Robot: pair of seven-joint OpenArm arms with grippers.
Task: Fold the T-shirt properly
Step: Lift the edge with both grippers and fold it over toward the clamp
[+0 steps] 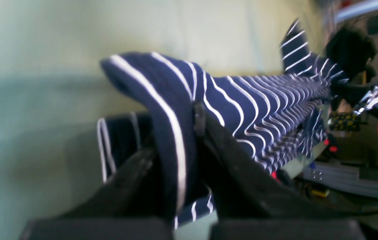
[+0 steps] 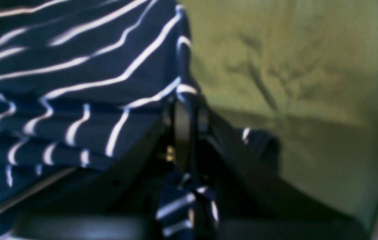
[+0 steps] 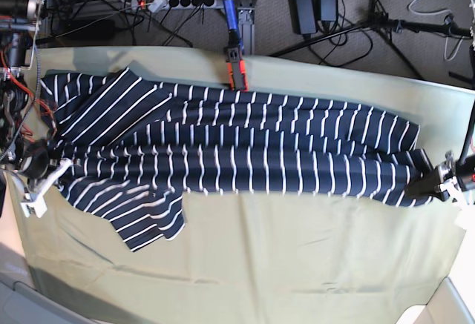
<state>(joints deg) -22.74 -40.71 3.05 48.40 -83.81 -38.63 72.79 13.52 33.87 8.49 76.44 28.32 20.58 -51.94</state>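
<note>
A: The counter [image 3: 297,279], under its olive-green cloth, carried the T-shirt [image 3: 245,153] stretched sideways across the middle, one sleeve [image 3: 145,224] flopped toward the near edge and the other [image 3: 104,101] spread at the far corner by the right arm.

B: And the end effectors?

A: The left end effector [image 1: 175,140] was clamped tight on a fold of the striped fabric, which draped over its fingers in the left wrist view. The right end effector [image 2: 184,123] was also closed, with navy striped cloth bunched between and around its jaws. Each held an opposite end of the shirt at the counter's sides.

B: What might have gone wrong from there?

A: I'd judge the pinches were shallow, so a hard pull could have slipped an edge free. The loose sleeve could have dragged and folded crooked. The far edge lay beside an orange clamp [image 3: 237,68], where the fabric might have snagged. An uneven lift would have skewed the fold.

B: Any writing or brands?

A: None that I could read, and both wrist views were blurred
</note>
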